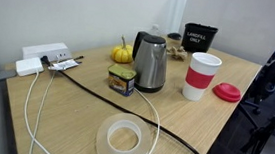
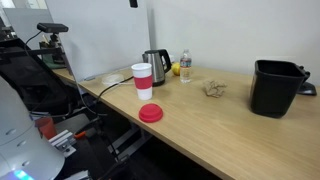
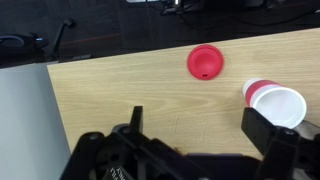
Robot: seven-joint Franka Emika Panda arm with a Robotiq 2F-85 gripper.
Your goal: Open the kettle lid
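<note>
Kettle (image 1: 151, 63) stands mid-table between a food tin (image 1: 122, 81) and a paper cup (image 1: 202, 76), with the kettle lid (image 1: 149, 37) down. The steel body is probably rigid and slick. The plastic lid is probably light and hinged, so take it at the front edge or the catch by the handle. Hand (image 3: 198, 135) is spread and empty, facing the red cup lid (image 3: 204, 62). The kettle is partly in the wrist view, at the right edge. 1 pale wood table (image 2: 230, 120), smooth, in a cluttered office.

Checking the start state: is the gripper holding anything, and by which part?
Nothing. The gripper is open over the table, its jaws empty.

White lettering on the black bin (image 1: 199, 37) — it reads "LANDFILL ONLY".
</note>
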